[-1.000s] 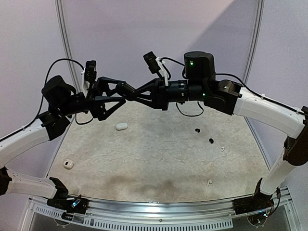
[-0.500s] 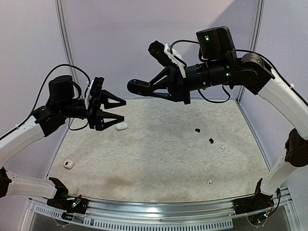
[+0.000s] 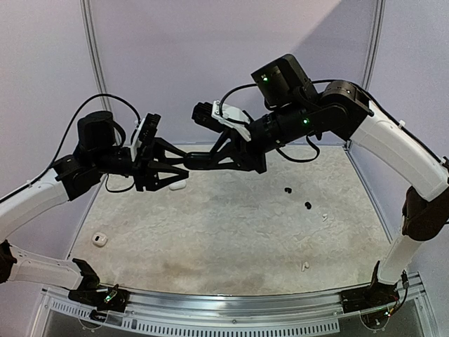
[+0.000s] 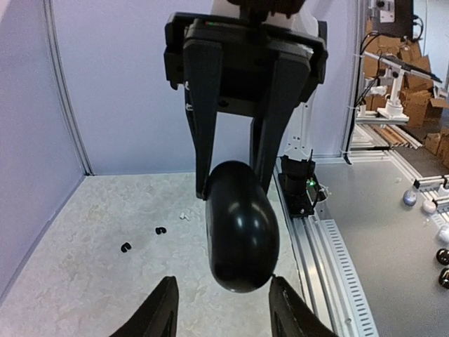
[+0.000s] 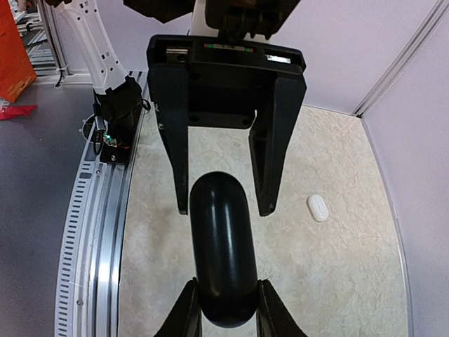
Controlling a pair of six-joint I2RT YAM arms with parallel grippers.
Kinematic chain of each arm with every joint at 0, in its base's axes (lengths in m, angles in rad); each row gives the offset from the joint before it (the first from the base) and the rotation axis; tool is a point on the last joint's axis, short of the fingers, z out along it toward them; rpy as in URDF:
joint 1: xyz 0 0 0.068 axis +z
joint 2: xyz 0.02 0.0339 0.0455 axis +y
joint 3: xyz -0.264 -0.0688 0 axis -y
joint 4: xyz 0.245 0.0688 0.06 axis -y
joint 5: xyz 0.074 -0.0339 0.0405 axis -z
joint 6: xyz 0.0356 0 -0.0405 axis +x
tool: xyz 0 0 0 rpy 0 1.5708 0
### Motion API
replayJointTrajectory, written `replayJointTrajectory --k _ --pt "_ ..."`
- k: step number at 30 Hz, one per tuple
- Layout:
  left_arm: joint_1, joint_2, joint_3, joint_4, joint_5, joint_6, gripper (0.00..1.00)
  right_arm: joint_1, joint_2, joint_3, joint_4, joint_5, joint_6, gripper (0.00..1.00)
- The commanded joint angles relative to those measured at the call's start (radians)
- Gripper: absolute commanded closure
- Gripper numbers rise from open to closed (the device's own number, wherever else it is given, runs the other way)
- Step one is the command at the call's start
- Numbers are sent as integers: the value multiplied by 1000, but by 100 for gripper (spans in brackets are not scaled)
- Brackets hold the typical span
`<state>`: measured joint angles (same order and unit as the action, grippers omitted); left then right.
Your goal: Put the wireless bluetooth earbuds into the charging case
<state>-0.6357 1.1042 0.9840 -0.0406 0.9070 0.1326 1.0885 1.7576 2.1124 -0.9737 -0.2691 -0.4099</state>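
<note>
Right gripper [image 5: 228,300] is clamped on one end of a black case [image 5: 221,239], holding it in the air with the long end pointing at the left gripper [image 4: 223,286]. The left gripper's jaws stand narrowly apart astride the case's other end; the right wrist view shows a thin gap on each side. The table [image 3: 231,239] lies well beneath both grippers. One white case [image 3: 177,184] sits below the left gripper, and a second white case [image 3: 99,240] lies well off toward that arm's base. Two black earbuds [image 3: 287,189] [image 3: 307,206] rest on the table below the right gripper's wrist. Two white earbuds [image 3: 324,217] [image 3: 305,267] lie farther back toward that arm's base.
</note>
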Motion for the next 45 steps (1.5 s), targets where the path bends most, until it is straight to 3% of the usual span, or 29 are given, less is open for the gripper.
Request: replayJointTrajectory --k 1,12,19,25,33,40,45 --pt "-20 18 15 8 -8 7 56 9 12 29 -4 12 -7 100" --pt "-47 34 1 146 -22 -59 56 9 21 34 18 12 -4 100" --pt "-55 40 -5 143 -26 -71 64 9 22 35 32 12 0 100" --pt "-55 42 -16 145 -24 -71 56 9 23 35 47 15 6 100" --pt "-55 45 -33 150 -31 -55 57 8 10 35 56 18 6 100" --pt "-55 44 -33 174 -31 -63 70 9 13 34 49 12 10 100" --pt "-55 40 -37 185 -32 -61 93 9 16 32 49 6 14 100"
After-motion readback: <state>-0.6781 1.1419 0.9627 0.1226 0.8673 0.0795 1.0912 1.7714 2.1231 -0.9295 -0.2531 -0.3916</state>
